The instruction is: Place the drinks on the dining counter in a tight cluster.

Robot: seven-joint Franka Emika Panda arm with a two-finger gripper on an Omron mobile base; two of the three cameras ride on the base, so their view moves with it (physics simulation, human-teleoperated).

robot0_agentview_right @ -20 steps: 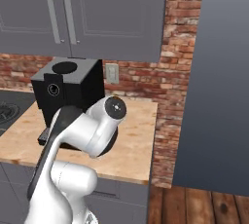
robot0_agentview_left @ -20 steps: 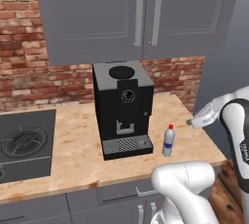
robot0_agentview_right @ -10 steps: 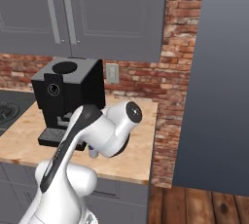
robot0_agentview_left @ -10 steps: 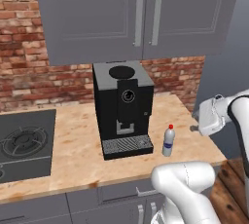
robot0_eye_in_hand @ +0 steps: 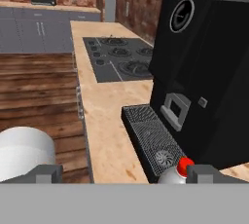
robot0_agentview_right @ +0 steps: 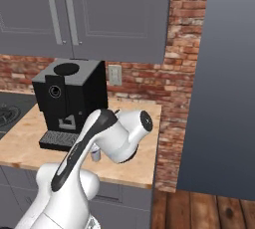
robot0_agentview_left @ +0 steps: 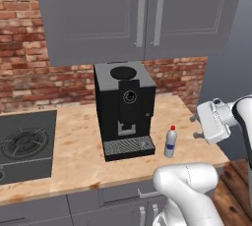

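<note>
Standing on wooden counter (robot0_agentview_left: 78, 156) (brick behind): red-capped bottle (robot0_agentview_left: 170, 142), coffee machine (robot0_agentview_left: 124, 109).

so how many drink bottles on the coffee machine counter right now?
1. The small clear red-capped bottle stands on the wooden counter, just right of the coffee machine's drip tray. Its cap sits low between the gripper's fingertips in the hand view. Others may be out of frame.

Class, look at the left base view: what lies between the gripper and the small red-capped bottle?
Nothing: in the left base view, bare counter and air separate the gripper from the bottle.
</note>
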